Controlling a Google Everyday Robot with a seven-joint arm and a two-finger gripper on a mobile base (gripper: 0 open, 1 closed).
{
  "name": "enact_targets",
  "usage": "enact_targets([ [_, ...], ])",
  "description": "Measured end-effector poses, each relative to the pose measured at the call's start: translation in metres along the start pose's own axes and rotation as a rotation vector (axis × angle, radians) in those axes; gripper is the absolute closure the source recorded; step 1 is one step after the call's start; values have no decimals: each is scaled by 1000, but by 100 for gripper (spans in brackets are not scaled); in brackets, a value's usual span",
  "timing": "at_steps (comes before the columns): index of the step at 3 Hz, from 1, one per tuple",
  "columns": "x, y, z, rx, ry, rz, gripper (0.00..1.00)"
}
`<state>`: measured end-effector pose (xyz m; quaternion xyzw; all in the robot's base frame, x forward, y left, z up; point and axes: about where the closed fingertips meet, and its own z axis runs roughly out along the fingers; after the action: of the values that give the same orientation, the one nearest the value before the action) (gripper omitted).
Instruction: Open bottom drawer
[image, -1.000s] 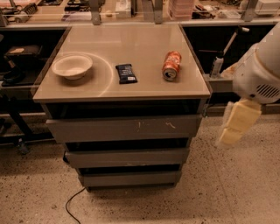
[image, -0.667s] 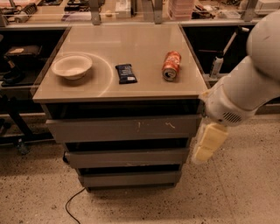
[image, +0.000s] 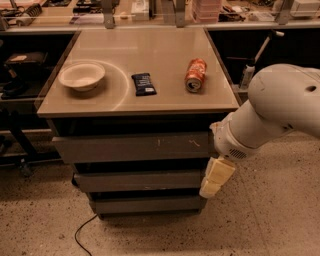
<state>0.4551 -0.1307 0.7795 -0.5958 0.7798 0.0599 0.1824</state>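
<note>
My gripper (image: 210, 187) hangs at the right front corner of the drawer cabinet, pointing down and slightly left. It overlaps the right end of the middle drawer front (image: 140, 180), with its tip just above the right end of the bottom drawer (image: 147, 204). Whether it is spread or closed up cannot be told from this view, nor whether it touches either front. My white arm (image: 270, 115) comes in from the right, its wrist level with the top drawer (image: 135, 147), whose front bears white scratch marks. The bottom drawer is the lowest and narrowest of the three. Its plain grey front sits pushed in, recessed beneath the middle front, with no tray showing. On the counter (image: 150, 45) a pale bowl (image: 81, 76) stands at the left. A dark snack bar wrapper (image: 143, 84) lies flat near the centre, and an orange soda can (image: 195, 75) lies on its side at the right, all well apart. A thin cable (image: 82, 232) trails across the speckled floor (image: 260, 220) below the cabinet's left front.
</note>
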Motion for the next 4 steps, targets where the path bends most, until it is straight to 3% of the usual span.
enact_targets([
  [1, -2, 20, 36, -59, -3, -2, 0],
  [2, -1, 57, 113, -167, -44, 74, 0],
  [3, -2, 76, 181, -216, -85, 142, 0],
  [4, -7, 85, 237, -246, -110, 166, 0],
])
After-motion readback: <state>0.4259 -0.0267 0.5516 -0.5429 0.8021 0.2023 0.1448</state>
